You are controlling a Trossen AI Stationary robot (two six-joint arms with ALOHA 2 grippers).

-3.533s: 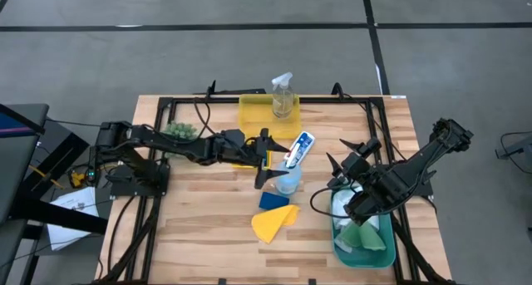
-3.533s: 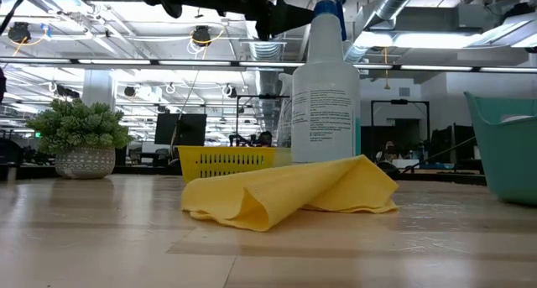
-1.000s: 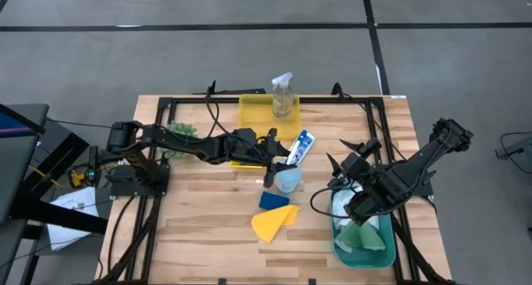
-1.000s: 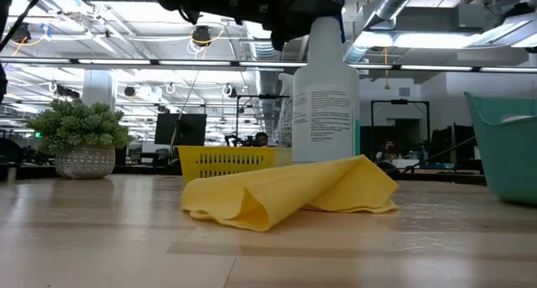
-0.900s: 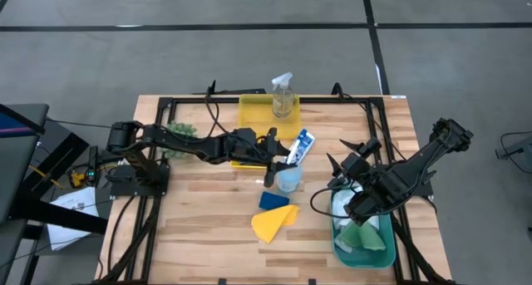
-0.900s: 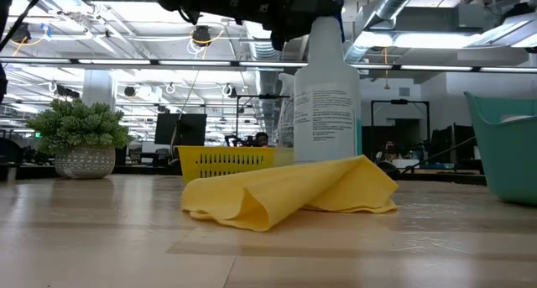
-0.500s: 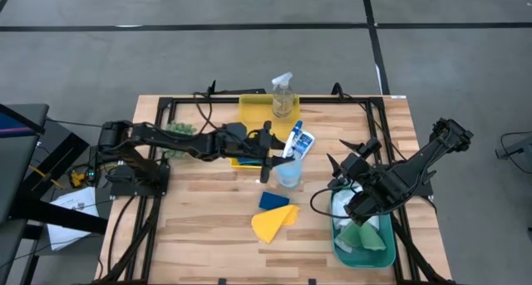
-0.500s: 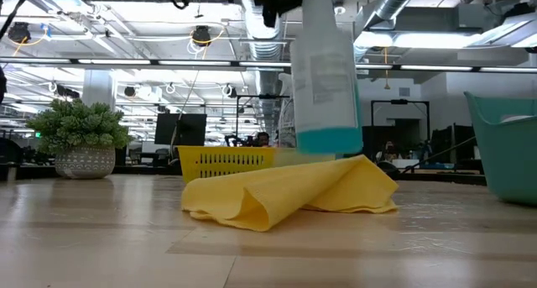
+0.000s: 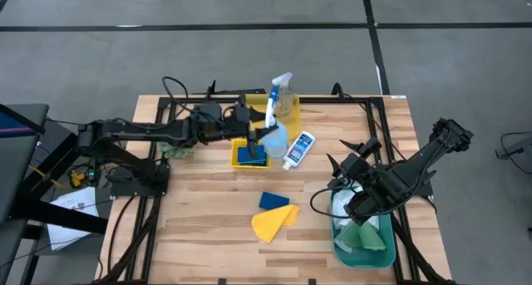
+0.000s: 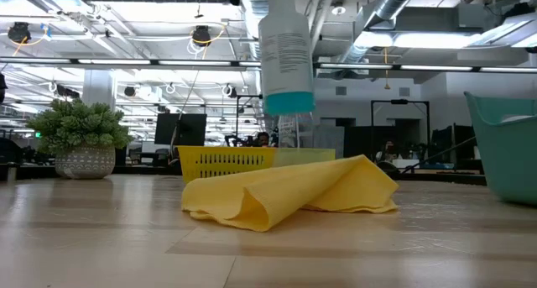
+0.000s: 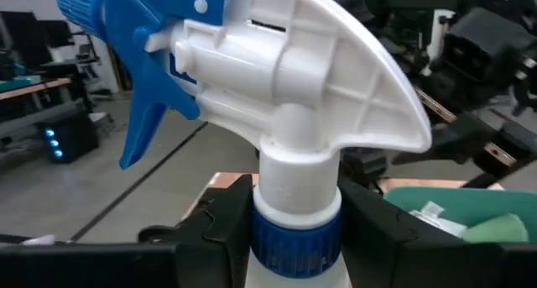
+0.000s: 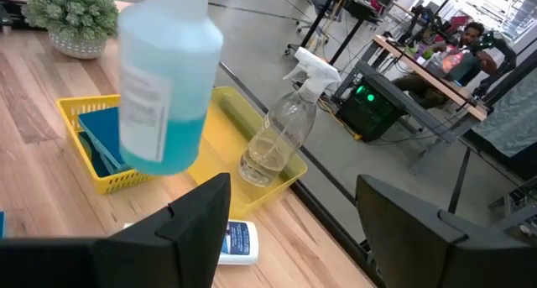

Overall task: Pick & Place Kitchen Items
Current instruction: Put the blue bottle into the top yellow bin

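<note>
Left gripper (image 9: pixel 258 132) clamped on neck of blue-white spray bottle (image 9: pixel 273 134), held clear above small yellow tray (image 9: pixel 235 159) with blue sponge (image 9: pixel 250 154). Clear spray bottle (image 9: pixel 283 97) just beyond. Right gripper (image 9: pixel 347 170) open over teal bin (image 9: pixel 389 250).

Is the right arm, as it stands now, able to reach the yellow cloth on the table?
Probably yes. The right gripper is open, holds nothing and hangs above the teal bin. The yellow cloth lies beside the bin with bare wood between them, and the left gripper is busy farther back.
</note>
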